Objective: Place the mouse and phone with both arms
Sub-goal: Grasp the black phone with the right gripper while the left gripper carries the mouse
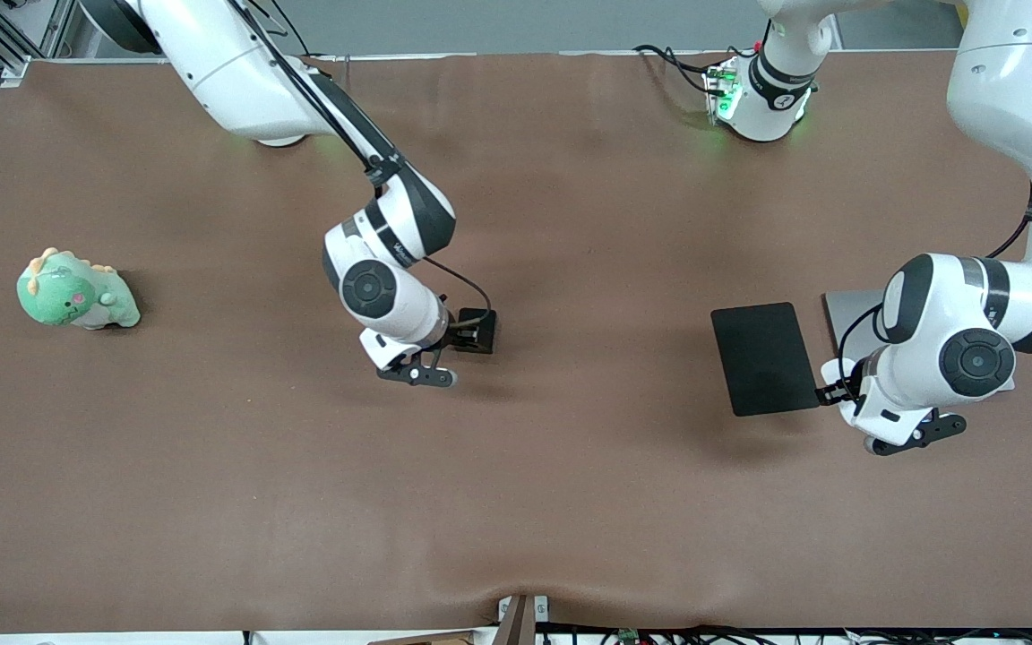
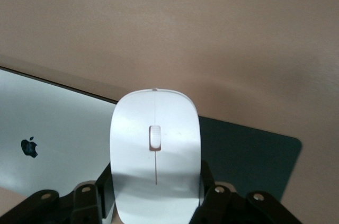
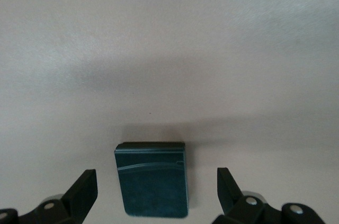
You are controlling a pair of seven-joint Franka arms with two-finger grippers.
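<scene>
Left wrist view: I see the left hand (image 2: 156, 203) closed on the mouse (image 2: 154, 152), pinching its sides near the tail end, nose sticking out unsupported.
Mouse position: up in the air over the edge where the laptop (image 2: 50, 139) meets the black mouse pad (image 2: 249, 152), at the left arm's end of the surface (image 2: 169, 28).
Right hand (image 3: 157, 192): wide open, holding nothing, fingers (image 3: 82, 189) straddling the phone (image 3: 152, 179) with clear gaps either side.
Phone position: flat on the surface near the middle, under the right hand (image 1: 471, 336).
Risk, mouse: glossy shell, short grip. I judge it could pivot or slip out if I move fast or open too high.
Risk, placement: a release here may drop it half on the laptop lid, not on the pad (image 1: 765, 358).
Risk, phone: thin slab; if I close too high, the pads skate over the top edge.
Bystander: green plush toy (image 1: 75, 293) well apart, no concern.
</scene>
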